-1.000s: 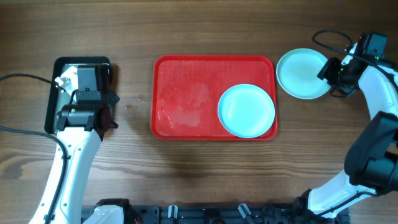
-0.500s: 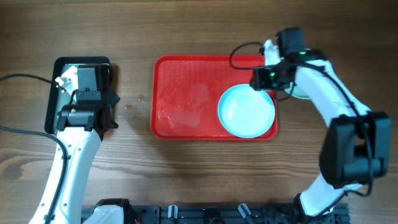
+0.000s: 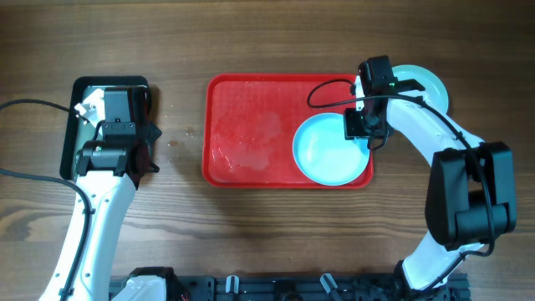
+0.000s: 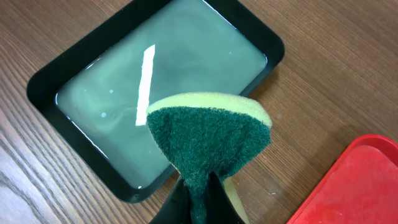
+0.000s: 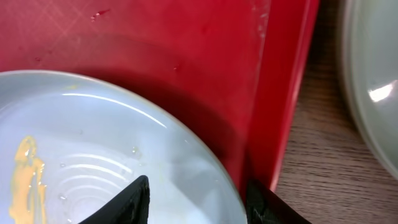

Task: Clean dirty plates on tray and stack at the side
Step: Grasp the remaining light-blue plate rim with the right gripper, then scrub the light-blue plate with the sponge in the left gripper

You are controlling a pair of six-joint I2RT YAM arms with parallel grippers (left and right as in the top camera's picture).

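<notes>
The red tray (image 3: 251, 134) lies mid-table. A pale turquoise plate (image 3: 326, 150) sits in its right end, and in the right wrist view this plate (image 5: 93, 155) bears a yellow smear. My right gripper (image 3: 366, 140) is open over the plate's right rim, with one finger over the plate and the other over the tray's rim (image 5: 283, 93); the gripper (image 5: 196, 196) holds nothing. A second turquoise plate (image 3: 425, 84) rests on the table right of the tray. My left gripper (image 4: 199, 190) is shut on a green-yellow sponge (image 4: 208, 134).
A dark metal pan (image 3: 69, 125) with water stands at the far left, under my left gripper (image 3: 113, 109). Its rim (image 4: 56, 78) shows in the left wrist view, and the tray's corner (image 4: 360, 186) lies to its right. The tray's left half looks wet.
My right gripper has moved left from the side plate to the tray, then down onto the right rim of the plate there. The left arm has not moved.
</notes>
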